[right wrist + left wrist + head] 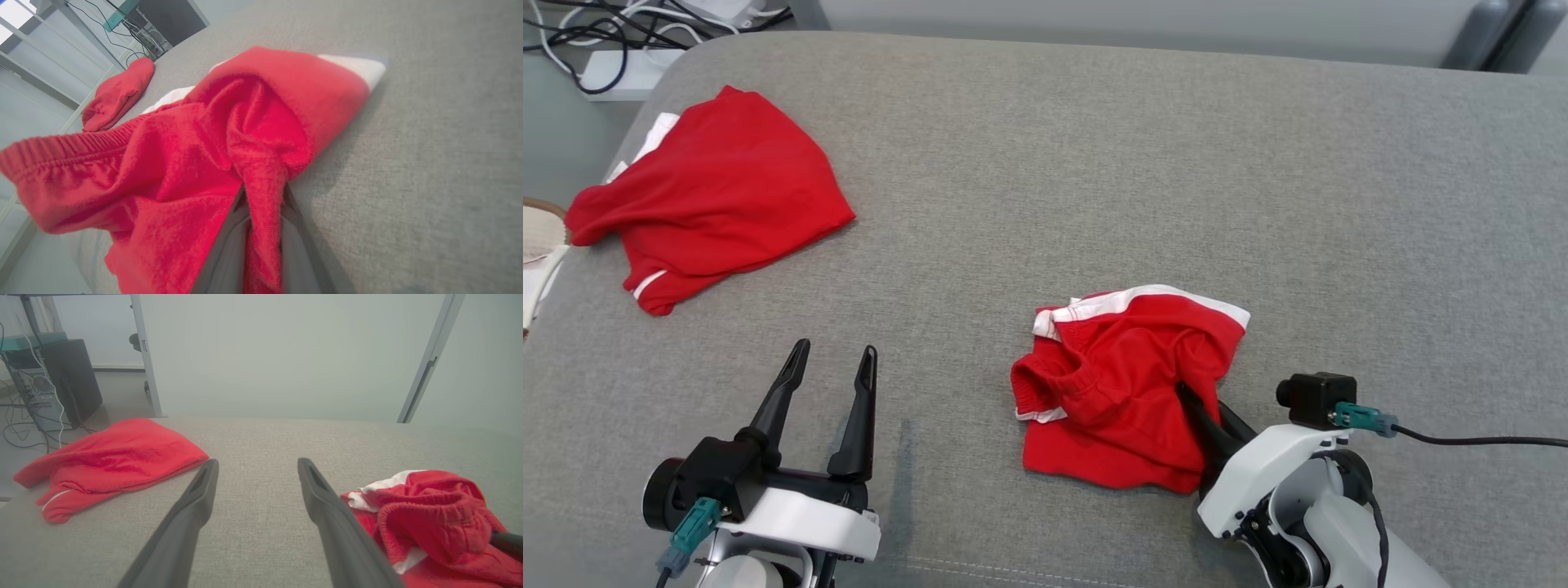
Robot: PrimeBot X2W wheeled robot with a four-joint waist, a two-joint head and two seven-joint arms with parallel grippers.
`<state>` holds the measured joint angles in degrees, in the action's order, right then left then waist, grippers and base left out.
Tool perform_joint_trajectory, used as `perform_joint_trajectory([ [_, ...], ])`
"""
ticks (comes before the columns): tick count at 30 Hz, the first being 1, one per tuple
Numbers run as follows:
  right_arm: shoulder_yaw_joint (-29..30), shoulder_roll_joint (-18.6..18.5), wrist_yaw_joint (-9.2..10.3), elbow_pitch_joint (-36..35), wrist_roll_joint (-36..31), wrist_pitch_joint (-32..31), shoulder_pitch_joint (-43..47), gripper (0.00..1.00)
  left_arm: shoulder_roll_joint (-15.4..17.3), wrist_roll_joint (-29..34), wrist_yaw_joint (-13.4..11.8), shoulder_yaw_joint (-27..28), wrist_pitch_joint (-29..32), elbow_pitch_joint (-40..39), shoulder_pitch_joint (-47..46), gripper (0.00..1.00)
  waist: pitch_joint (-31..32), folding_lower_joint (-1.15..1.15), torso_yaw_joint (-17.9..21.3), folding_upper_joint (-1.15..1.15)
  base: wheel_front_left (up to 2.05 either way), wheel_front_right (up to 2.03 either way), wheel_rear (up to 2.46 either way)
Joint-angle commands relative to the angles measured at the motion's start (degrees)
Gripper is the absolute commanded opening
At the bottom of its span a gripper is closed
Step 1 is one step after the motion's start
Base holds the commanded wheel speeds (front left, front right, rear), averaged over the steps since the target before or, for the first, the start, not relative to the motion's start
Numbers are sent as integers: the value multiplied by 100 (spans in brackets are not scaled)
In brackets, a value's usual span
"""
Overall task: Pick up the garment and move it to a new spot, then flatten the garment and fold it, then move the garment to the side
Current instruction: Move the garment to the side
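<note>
The garment is a crumpled piece of red cloth with white trim, lying on the grey padded surface right of centre. My right gripper reaches into its near right edge from the lower right. In the right wrist view the right gripper is shut on a raised fold of the garment, and the red cloth hides its fingertips. My left gripper stands open at the lower left with nothing between its fingers. The left wrist view has the left gripper over bare surface, the garment to its right.
A second red garment lies spread at the far left corner of the surface, also seen as a red heap. Cables and a power strip sit on the floor beyond that corner. A pale woven object sits at the left edge.
</note>
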<state>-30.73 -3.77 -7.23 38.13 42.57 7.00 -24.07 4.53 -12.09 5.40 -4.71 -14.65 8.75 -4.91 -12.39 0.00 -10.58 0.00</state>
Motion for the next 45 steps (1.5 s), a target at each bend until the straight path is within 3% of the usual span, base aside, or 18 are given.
perform_joint_trajectory([
  [1, -159, 69, -25, -61, 52, 17, -29, 0, 73, 11, -72, 178, -30, -154, -220, 100, -27, 0, 59, 0, 0, 0, 0],
  [8, -175, -421, -25, -111, -53, 387, -1, 0, 112, 15, -86, 185, -32, -197, -263, 100, -134, 0, 467, 0, 0, 0, 0],
  [13, 73, -827, -25, -251, -274, 632, 210, 0, 195, 37, -90, 178, -31, -260, -314, 100, -242, 0, 1074, 0, 0, 0, 0],
  [23, 379, -1018, -25, -639, -482, 755, 515, 0, 484, 76, -130, 237, 238, -502, -408, 100, -498, 0, 2334, 0, 0, 0, 0],
  [28, 392, -1147, -25, -701, -510, 773, 394, 0, 608, 113, -159, 243, 408, -735, -438, 100, -653, 0, 2710, 0, 0, 0, 0],
  [34, 378, -1382, -25, -410, -523, 779, -568, 0, 734, 147, -162, 216, 601, -988, -600, 100, -948, 0, 2806, 0, 0, 0, 0],
  [40, 199, -1608, -25, 46, -390, 786, -1574, 0, 784, 173, -121, 99, 685, -1095, -810, 100, -1246, 0, 2616, 0, 0, 0, 0],
  [45, 124, -2020, -25, 742, -275, 793, -2191, 0, 777, 192, -81, -48, 672, -1109, -1030, 100, -1524, 0, 2366, 0, 0, 0, 0],
])
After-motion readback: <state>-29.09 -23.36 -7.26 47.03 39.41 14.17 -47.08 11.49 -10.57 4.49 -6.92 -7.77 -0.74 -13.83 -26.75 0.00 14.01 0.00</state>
